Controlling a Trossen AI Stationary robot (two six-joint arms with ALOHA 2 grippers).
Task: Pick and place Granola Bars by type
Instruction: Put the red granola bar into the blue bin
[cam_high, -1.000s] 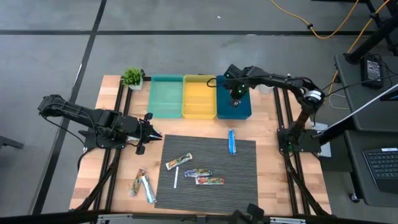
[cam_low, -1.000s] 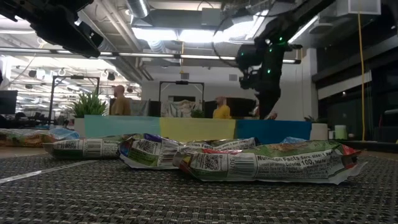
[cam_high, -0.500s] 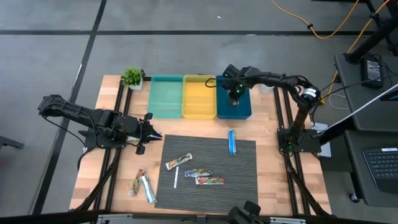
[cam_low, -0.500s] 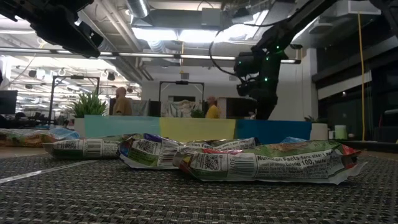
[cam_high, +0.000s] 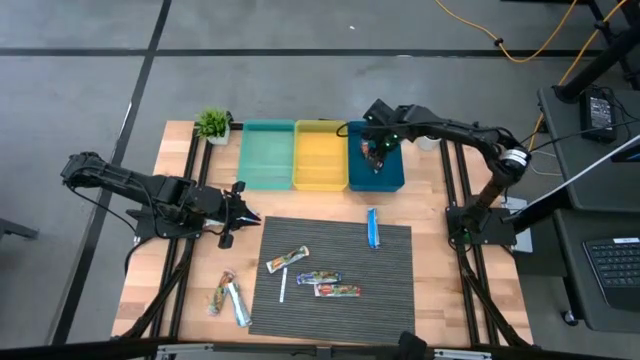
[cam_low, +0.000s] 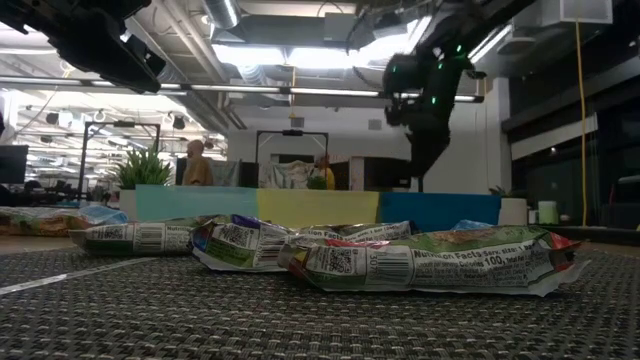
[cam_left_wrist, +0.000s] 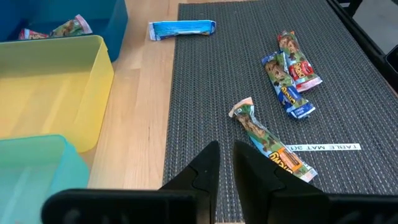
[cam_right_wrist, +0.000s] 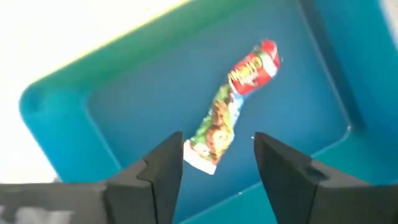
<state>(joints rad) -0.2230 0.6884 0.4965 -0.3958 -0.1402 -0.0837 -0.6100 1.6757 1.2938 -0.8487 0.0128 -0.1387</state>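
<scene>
From above, your right gripper (cam_high: 377, 152) hangs over the blue bin (cam_high: 392, 180), where one multicoloured bar (cam_high: 376, 158) lies; the blue-wrapped bar (cam_high: 372, 228) and three multicoloured bars (cam_high: 310, 271) rest on the ribbed mat (cam_high: 400, 280) in front of that bin. At table height, crinkled wrappers (cam_low: 430, 262) look light, soft and slippery. Your left gripper (cam_left_wrist: 225, 163), jaws nearly closed and empty, faces the mat. Your right wrist camera shows its fingers (cam_right_wrist: 165, 167) spread wide, holding nothing, above the binned bar (cam_right_wrist: 233, 102). Pinch bars across the middle.
</scene>
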